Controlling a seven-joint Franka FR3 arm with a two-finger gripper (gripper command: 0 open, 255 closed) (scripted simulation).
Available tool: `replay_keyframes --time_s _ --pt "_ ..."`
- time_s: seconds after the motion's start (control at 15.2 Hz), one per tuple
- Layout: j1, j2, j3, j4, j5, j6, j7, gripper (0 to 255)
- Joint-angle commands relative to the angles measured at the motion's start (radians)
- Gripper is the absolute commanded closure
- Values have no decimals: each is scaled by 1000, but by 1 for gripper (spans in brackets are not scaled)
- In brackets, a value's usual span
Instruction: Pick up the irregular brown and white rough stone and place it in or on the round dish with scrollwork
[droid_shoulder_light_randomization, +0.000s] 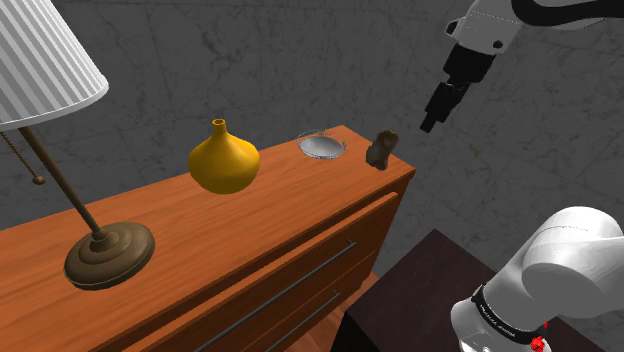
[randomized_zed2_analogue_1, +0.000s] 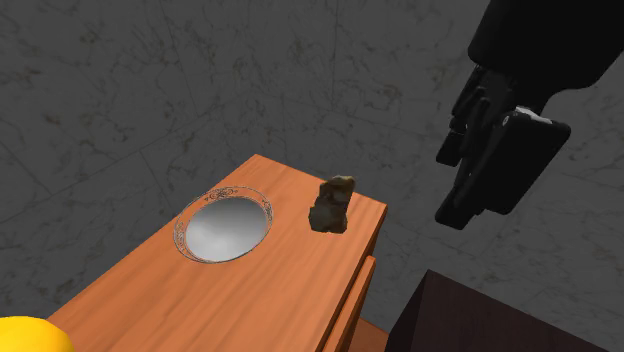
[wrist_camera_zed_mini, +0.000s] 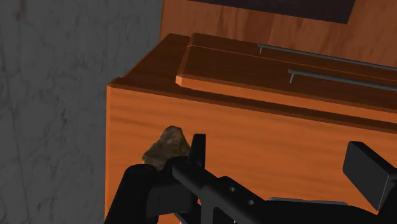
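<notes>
Orange-brown wooden dresser (droid_shoulder_light_randomization: 280, 220), grey marbled surroundings (droid_shoulder_light_randomization: 250, 60), stone (droid_shoulder_light_randomization: 381, 149) near dish (droid_shoulder_light_randomization: 322, 147)

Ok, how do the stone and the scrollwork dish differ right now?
The stone is lumpy, rough and brown, standing upright; the dish is round, smooth, grey and lies low and flat. The stone sits by the dresser's end edge; the dish sits further in. The dish covers more of the top than the stone. Both rest on the dresser, apart, and the dish is empty.
</notes>
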Motion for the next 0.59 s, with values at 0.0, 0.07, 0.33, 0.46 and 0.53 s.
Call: replay_keyframes --time_s 0.0,0.07,0.33,0.46,0.53 --pt "0 0 0 0 0 0 0 0" --pt "3 -2 -14 -29 -11 52 -35 0" --pt "18 19 -79 -127 -50 268 -175 0" --pt "29 46 -115 -162 -63 380 -246 0" --pt "36 63 -135 -176 -68 436 -282 0"
